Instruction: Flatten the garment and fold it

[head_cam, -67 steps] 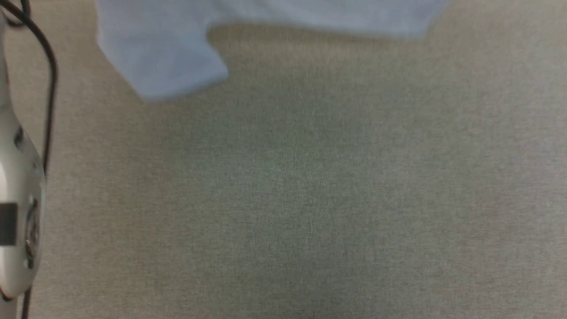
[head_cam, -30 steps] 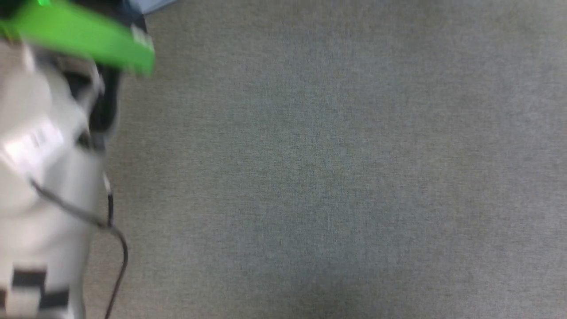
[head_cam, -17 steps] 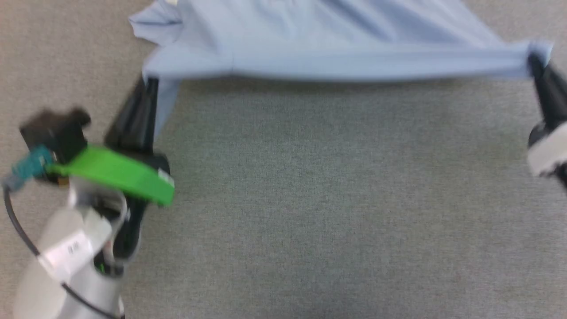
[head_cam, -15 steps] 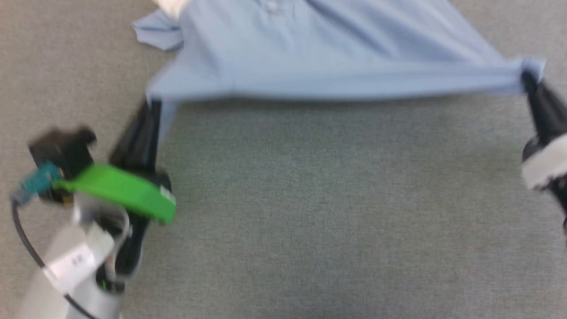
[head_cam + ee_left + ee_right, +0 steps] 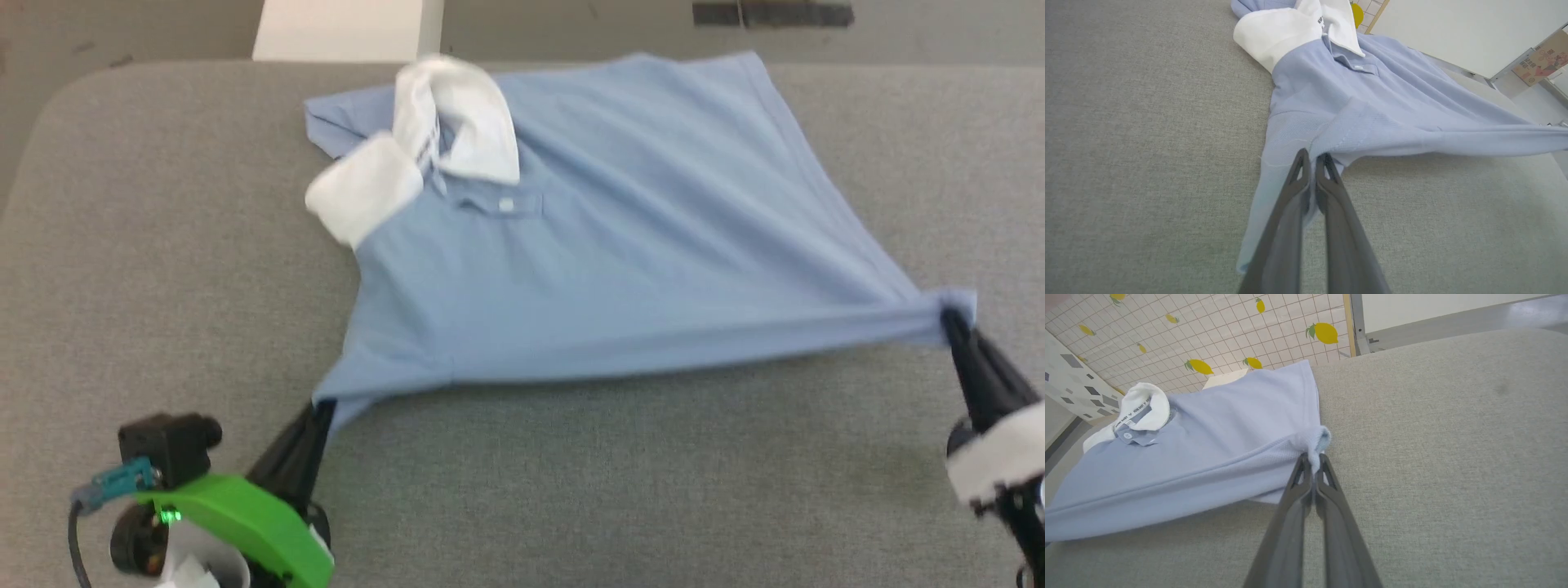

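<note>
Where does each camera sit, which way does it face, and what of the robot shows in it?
Head view: on the head, looking down at the garment on the grey surface; left gripper and right gripper each pinch a near corner.
Left wrist view: on the left wrist, looking along its shut fingers across the garment toward the white collar.
Right wrist view: on the right wrist, looking along its fingers at its pinched corner.
Both wrist views share the collar.

The left gripper [image 5: 1312, 163] pinches a corner of the light blue garment [image 5: 1372, 110], white collar [image 5: 1306, 20] at its far end, lifted taut above a grey fabric surface [image 5: 1147, 143].
</note>
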Tool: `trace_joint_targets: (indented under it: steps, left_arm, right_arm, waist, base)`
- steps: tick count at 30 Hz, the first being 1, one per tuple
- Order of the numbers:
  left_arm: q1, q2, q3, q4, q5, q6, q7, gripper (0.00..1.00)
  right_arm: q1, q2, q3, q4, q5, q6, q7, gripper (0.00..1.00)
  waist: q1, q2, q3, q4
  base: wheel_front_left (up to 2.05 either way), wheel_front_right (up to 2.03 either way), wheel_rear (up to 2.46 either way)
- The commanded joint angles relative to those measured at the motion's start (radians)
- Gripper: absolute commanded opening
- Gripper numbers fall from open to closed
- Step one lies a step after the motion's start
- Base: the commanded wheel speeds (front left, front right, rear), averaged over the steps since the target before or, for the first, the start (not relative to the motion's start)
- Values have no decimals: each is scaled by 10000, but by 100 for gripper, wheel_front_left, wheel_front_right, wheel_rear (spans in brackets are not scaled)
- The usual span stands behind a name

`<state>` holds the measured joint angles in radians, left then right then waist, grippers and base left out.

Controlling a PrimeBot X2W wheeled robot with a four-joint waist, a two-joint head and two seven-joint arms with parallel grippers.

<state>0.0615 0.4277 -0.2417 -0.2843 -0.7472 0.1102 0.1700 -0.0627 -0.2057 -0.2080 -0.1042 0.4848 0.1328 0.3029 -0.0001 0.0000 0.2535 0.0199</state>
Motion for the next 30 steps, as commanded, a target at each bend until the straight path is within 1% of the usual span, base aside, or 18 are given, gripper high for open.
trace_joint_targets:
  steps: [1,3,4,6,8,16,22,30]
  left_arm:
    - [370,178,44,-115,-212,193,192,0]
    - [809,228,13,-338,-447,313,501,0]
    - [1313,305,39,-565,-755,440,821,0]
    - [1620,387,44,-699,-892,527,1018,0]
    - [1833,442,40,-787,-987,597,1167,0]
    - [2842,591,-8,-1452,-1378,942,1696,0]
    - [3686,646,32,-2061,-1452,1210,1717,0]
    - [4475,759,176,-2903,-1592,1194,1569,0]
  right_arm:
    - [408,98,-226,-174,97,-21,90,0]
    - [973,312,-384,-410,282,-21,323,0]
    - [1680,371,-313,-698,490,-21,721,0]
    - [2153,265,-236,-830,621,-21,1021,0]
    - [2454,201,-214,-944,701,-21,1196,0]
    - [3542,468,-665,-1651,1130,-21,2092,0]
    - [4500,914,-1255,-2426,1250,-21,3073,0]
    - [5407,1385,-1794,-3450,1441,-21,3691,0]
  waist:
    - [1,0,-508,61]
    - [1,0,-670,73]
    - [1,0,-872,63]
    - [1,0,-1018,52]
    - [1,0,-1115,39]
    - [1,0,-1438,47]
    - [1,0,-1470,156]
    - [1,0,-1617,203]
  base:
    - [0,0,0]
    - [0,0,0]
    - [0,0,0]
    - [0,0,0]
    - [0,0,0]
    - [0,0,0]
    - [0,0,0]
    - [0,0,0]
